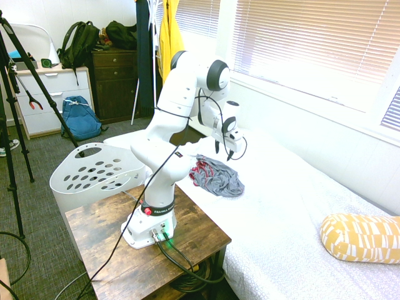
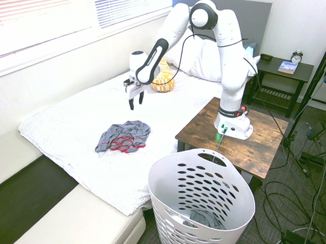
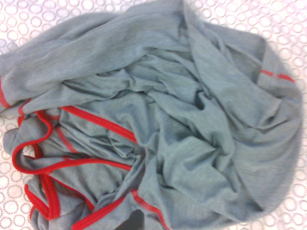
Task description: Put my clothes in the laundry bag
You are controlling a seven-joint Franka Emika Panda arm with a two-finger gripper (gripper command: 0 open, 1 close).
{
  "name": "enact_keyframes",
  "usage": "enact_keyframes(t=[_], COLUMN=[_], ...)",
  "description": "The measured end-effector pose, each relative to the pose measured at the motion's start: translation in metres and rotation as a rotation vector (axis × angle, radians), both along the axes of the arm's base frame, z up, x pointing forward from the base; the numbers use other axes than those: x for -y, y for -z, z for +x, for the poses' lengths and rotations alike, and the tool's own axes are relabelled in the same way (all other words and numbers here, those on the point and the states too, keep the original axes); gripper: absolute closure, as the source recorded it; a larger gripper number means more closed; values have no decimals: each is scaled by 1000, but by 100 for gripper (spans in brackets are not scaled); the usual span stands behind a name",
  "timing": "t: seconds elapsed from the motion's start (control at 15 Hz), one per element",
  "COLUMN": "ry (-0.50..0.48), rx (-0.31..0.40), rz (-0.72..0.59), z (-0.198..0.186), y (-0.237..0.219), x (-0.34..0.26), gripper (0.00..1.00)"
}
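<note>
on the bed: my clothes [image 2: 123, 136], a crumpled grey bundle with red trim, lie on the white cover [image 2: 75, 127]
pincer: my pincer [image 2: 135, 99] hangs above them, pointing down, fingers apart, empty
laundry bag: the laundry bag [image 2: 204, 205] stands on the floor beside the tabletop [image 2: 264, 143]

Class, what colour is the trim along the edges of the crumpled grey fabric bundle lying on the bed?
Red trim, clearest in the wrist view.
</note>
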State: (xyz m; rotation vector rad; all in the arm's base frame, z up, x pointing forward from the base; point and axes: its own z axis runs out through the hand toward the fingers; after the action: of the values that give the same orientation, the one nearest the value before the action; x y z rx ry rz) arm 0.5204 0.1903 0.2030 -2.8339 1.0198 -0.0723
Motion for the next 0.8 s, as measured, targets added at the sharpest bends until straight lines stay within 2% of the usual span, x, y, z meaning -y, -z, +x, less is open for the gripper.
enact_keyframes(t=[0.33,0.8], ry=[-9,-46], rx=[-45,-80], rz=[26,75], z=[-31,-56], y=[96,175], x=[-33,-64], gripper=[0,0])
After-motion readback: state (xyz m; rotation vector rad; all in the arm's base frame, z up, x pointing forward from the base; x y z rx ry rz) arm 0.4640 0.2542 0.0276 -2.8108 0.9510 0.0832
